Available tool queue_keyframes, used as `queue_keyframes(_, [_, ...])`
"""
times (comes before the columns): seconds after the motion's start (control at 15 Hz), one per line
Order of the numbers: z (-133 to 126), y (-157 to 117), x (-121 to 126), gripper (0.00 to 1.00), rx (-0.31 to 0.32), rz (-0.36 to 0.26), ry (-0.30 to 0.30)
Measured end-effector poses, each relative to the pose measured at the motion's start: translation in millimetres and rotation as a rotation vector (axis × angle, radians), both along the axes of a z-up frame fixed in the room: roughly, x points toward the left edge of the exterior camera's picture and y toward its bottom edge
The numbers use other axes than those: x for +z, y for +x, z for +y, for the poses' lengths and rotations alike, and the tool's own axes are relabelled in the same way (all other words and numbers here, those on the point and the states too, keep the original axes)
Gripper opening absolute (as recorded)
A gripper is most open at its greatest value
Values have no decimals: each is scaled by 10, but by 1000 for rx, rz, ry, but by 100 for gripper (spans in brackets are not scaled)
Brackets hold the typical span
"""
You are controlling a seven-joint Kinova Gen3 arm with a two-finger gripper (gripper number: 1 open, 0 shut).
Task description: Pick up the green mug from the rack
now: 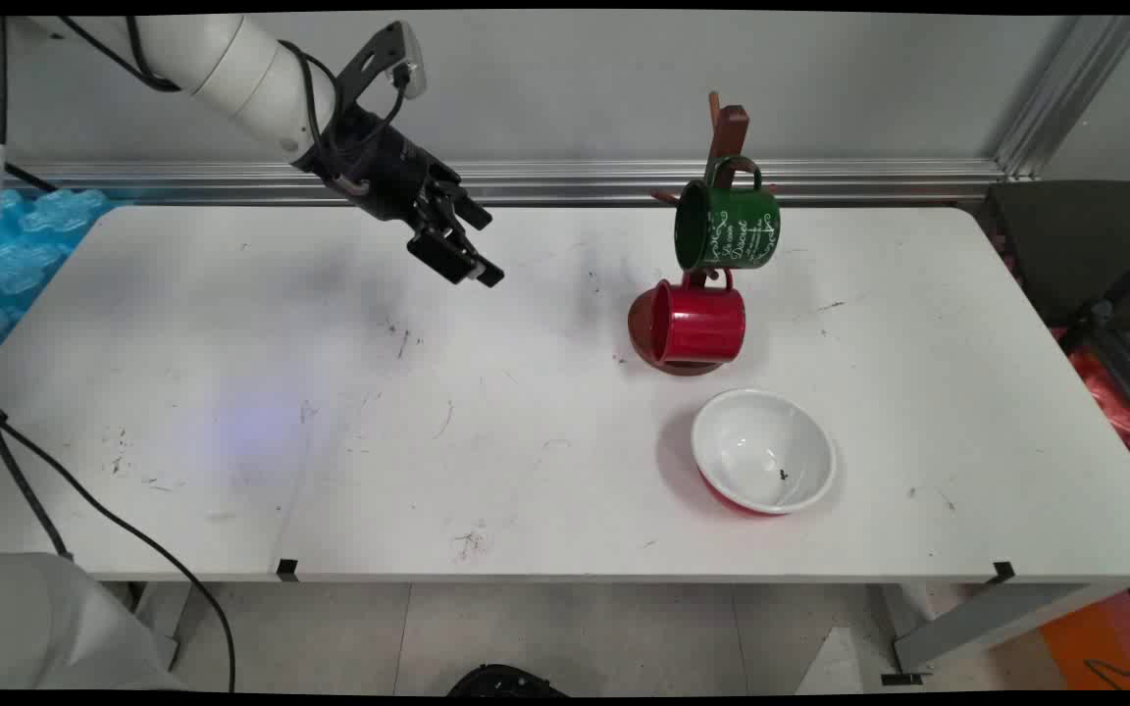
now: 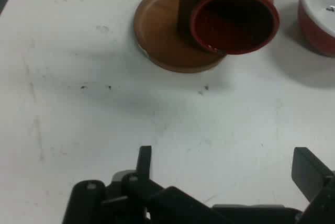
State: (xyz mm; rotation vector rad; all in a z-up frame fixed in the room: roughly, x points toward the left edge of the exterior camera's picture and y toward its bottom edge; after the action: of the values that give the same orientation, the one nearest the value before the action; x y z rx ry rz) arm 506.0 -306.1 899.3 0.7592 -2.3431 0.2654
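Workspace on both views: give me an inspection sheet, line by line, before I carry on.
Surface: white table, scuffed with dark marks, no spills seen.
Things: wooden mug tree on a round base; green mug hangs high on it, red mug hangs lower, mouth sideways; bowl, white inside and red outside, upright in front of the tree, apart from it.
Clutter: nothing seen.
Gripper: gripper open, holding nothing, above the bare table left of the mug tree, pointing towards it.
Cables: black cables hang from the arm and trail past the table's left edge.
Surroundings: blue wrapping at left; metal rail along the wall.
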Motion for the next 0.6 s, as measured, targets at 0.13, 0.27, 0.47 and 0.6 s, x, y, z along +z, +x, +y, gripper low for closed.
queue_keyframes(0.13, [-16,-55,28,100,10,22,-4])
queue_keyframes(0.27, [-34,-161,83,100,20,60,-9])
queue_keyframes(0.47, [-68,-387,185,100,24,125,-16])
queue_keyframes(0.6, [-73,-522,236,100,21,161,-20])
